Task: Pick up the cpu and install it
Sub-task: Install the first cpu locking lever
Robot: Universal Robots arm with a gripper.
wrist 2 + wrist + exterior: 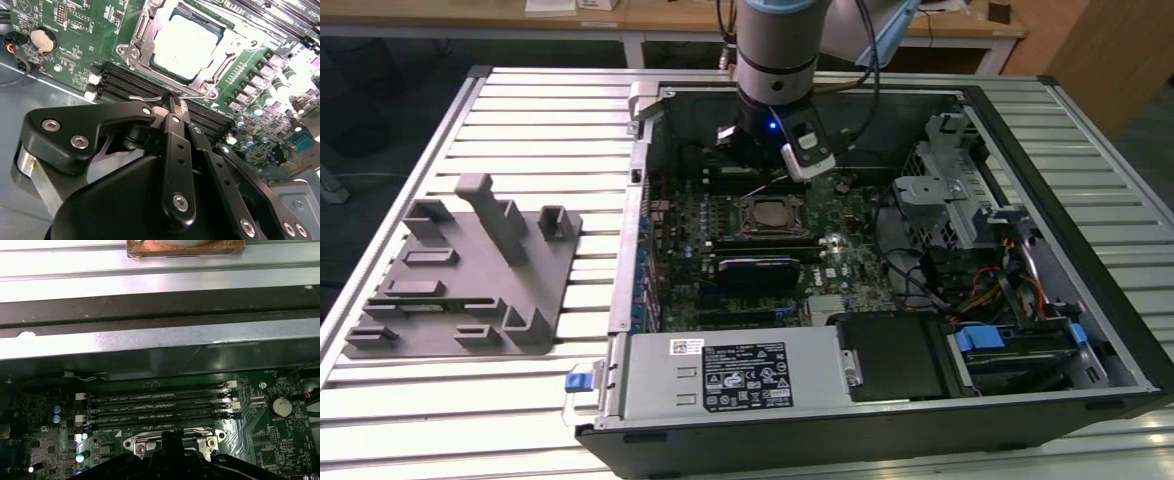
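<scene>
Silvery-white metal marks the cpu [186, 46], which lies flat in its socket [218, 48] on the green motherboard [854, 265], framed by the socket's metal bracket, inside the open computer case [1067, 120] on the slatted desk [534, 110]. My jaws [172, 105] are pressed closed with nothing between them, their tips just beside the thin wire latch lever [150, 98] at the socket's edge, next to the black memory slots [160, 407]. Toward the exterior view's left, a grey plastic fixture [460, 275] sits on the desk, well apart from the case.
</scene>
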